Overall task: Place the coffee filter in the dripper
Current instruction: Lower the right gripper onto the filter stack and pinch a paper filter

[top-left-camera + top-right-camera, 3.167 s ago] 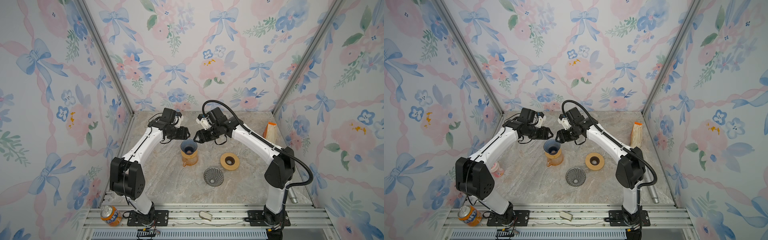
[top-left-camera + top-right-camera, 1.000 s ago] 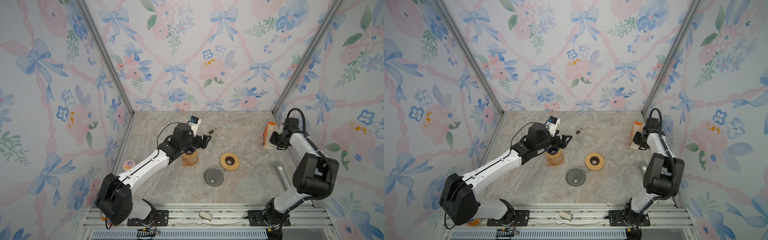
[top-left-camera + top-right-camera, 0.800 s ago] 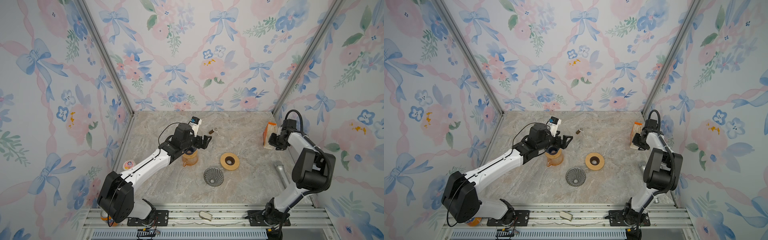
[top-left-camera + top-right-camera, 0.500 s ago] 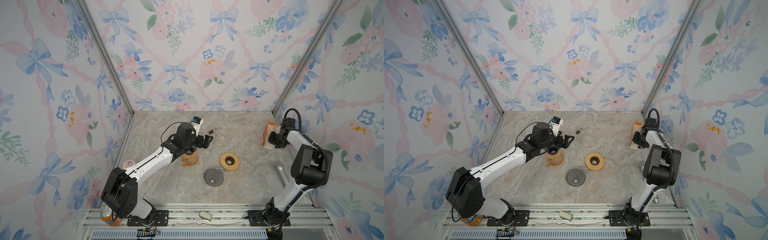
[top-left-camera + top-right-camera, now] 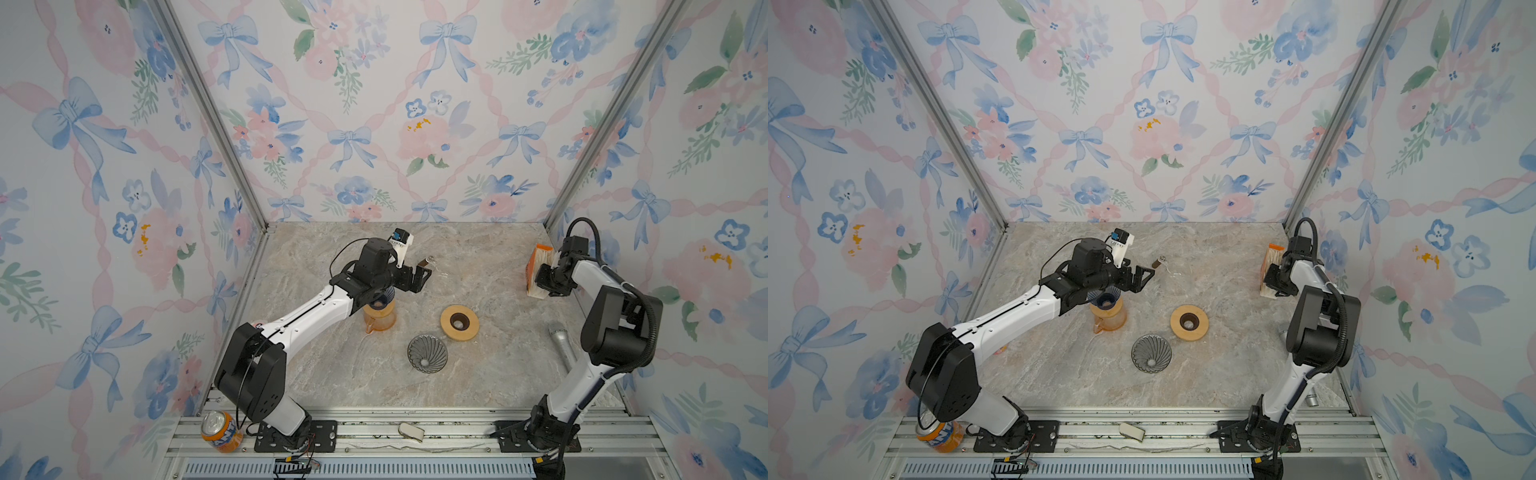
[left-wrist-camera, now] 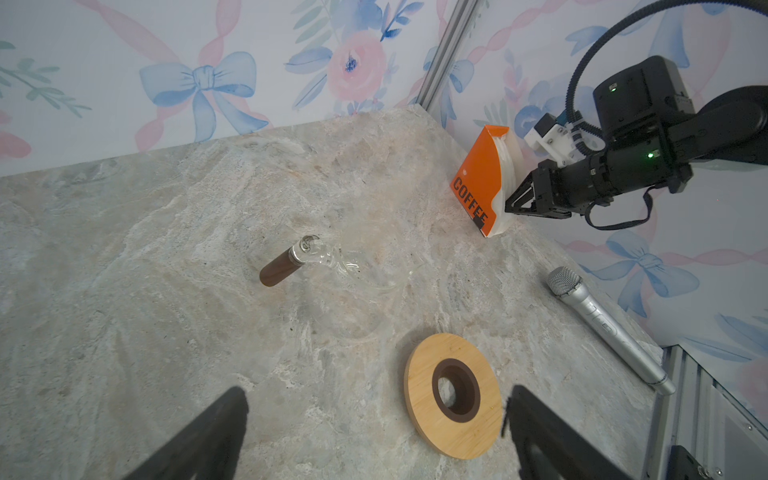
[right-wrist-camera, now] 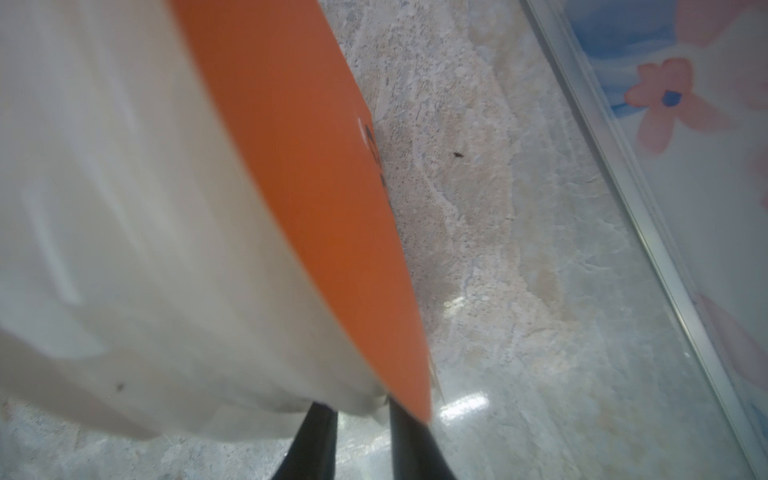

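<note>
The left tool [image 5: 419, 277] hangs spread wide just past the dripper [image 5: 1106, 300] on its orange jug [image 5: 1111, 319], while the right tool [image 6: 508, 206] stands narrowed at the edge of the white filters [image 6: 508, 166] in their orange holder [image 6: 478, 174] by the right wall of the surface [image 5: 332, 374], and I cannot tell whether it is pinching them.

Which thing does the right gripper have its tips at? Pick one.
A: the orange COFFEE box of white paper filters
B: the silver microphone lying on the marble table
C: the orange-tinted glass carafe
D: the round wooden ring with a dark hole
A: in the left wrist view the right gripper has its tips against the white paper filters standing in the orange COFFEE box beside the wall.
</note>
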You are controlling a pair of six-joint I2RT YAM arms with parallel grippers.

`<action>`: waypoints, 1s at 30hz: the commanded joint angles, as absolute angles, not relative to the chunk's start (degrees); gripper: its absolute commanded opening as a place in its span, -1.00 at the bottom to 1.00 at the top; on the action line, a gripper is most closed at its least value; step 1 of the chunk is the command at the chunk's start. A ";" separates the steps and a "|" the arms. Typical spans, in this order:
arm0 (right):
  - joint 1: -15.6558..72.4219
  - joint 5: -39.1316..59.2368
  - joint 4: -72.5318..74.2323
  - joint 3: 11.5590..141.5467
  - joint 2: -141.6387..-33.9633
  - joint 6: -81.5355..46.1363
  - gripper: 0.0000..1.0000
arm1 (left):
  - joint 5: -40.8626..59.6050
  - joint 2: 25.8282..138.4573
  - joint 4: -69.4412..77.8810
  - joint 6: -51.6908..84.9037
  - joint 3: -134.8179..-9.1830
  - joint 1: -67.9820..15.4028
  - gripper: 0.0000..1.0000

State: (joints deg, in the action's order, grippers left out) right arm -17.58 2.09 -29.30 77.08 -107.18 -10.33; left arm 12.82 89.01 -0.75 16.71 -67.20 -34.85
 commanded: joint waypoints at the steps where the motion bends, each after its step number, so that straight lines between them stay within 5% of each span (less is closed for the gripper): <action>1: -17.84 1.52 -29.90 77.34 -106.68 -9.97 -0.50 | 13.89 89.90 -1.93 15.91 -68.64 -35.11 0.96; 13: -17.76 1.26 -30.31 73.18 -99.64 -10.10 -0.48 | 14.20 89.82 -2.61 16.00 -68.67 -35.13 0.96; 30: -17.84 2.12 -33.44 77.62 -106.27 -9.49 -0.55 | 14.32 91.30 -3.02 16.26 -69.38 -35.09 0.96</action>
State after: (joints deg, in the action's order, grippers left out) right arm -17.58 1.69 -31.92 75.92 -105.01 -9.98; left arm 13.39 89.91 -1.87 16.71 -67.64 -34.87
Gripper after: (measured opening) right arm 0.224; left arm 0.979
